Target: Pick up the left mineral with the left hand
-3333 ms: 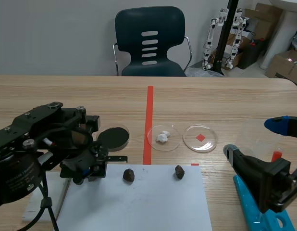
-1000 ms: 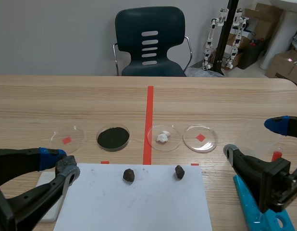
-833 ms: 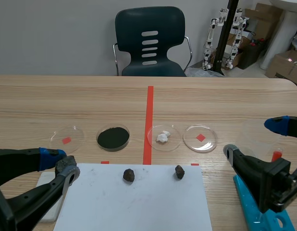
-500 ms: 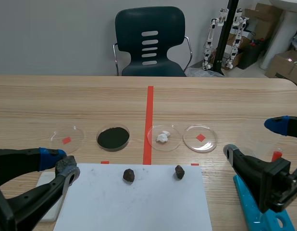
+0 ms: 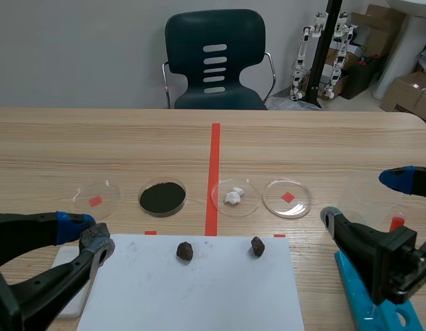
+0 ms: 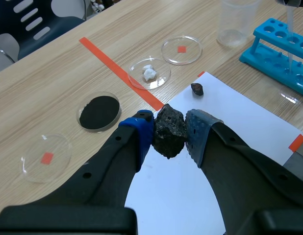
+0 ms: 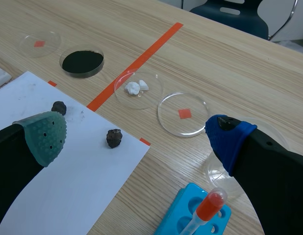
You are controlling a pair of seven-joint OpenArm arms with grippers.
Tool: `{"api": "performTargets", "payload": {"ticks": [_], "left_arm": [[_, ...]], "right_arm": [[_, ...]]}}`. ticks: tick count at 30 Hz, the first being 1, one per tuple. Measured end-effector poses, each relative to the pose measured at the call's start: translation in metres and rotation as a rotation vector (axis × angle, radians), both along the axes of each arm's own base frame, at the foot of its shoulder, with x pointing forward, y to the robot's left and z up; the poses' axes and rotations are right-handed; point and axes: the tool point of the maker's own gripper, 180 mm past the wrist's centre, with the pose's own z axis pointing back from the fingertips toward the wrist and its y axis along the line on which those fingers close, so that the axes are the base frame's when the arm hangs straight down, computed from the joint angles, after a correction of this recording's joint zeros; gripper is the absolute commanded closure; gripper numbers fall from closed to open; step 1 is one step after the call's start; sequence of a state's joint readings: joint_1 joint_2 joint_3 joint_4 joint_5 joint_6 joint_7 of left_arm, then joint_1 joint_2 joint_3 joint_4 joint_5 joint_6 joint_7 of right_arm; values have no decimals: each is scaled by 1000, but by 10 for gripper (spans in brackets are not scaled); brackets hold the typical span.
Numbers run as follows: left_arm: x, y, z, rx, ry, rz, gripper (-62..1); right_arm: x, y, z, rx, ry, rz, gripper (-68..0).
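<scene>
On my left gripper (image 6: 168, 133) I see two thick matte-black fingers, one tipped with a smooth blue pad (image 6: 138, 131), the other with a dotted blue-grey pad (image 6: 200, 133). My right gripper (image 7: 137, 137) is built alike, with a dotted grey-green pad (image 7: 45, 136) and a blue tip (image 7: 229, 138).

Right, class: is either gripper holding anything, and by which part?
The left gripper is shut on a dark mineral, its pads pressed against two opposite sides. The right gripper is open and holds nothing.
</scene>
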State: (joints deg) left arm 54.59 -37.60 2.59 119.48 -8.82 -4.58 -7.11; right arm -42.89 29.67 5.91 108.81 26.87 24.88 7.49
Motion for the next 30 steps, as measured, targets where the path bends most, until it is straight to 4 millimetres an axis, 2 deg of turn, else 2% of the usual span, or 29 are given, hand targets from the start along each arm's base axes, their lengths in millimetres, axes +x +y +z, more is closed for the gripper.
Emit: {"api": "performTargets", "payload": {"ticks": [30], "left_arm": [[0,0,0,0,0,0,-90]], "right_arm": [[0,0,0,0,0,0,-591]]}}
